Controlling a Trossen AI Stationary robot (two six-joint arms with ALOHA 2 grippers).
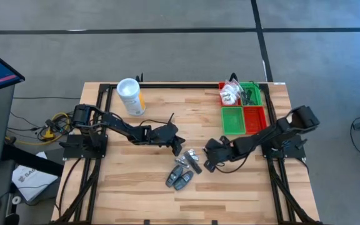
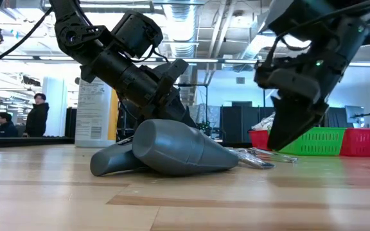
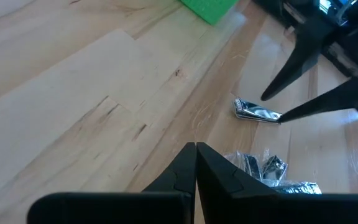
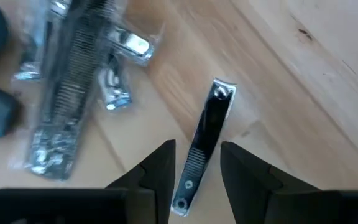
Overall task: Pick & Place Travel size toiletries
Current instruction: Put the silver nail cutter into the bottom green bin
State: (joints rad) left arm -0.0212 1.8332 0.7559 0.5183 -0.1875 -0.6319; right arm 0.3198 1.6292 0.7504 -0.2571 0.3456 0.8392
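light: bright, even, from ceiling fixtures seen in the low view | shadows: soft and short on the worktop (image 1: 136, 181); faint under the arms | glare: sharp glints on the metal nail clipper (image 4: 205, 140) and clear-wrapped packets (image 4: 67, 106) | blur: low view's near worktop soft; right wrist view blurred towards the edges

Open-plan lab: exposed ceiling ducts (image 2: 191, 25), equipment racks (image 2: 239, 122), seated people (image 2: 37, 115).

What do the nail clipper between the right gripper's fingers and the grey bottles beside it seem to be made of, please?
The nail clipper looks like polished metal: chrome with bright mirror glints. The grey bottles look like matte plastic: dull, even grey with soft highlights, though rubbery coating is possible.
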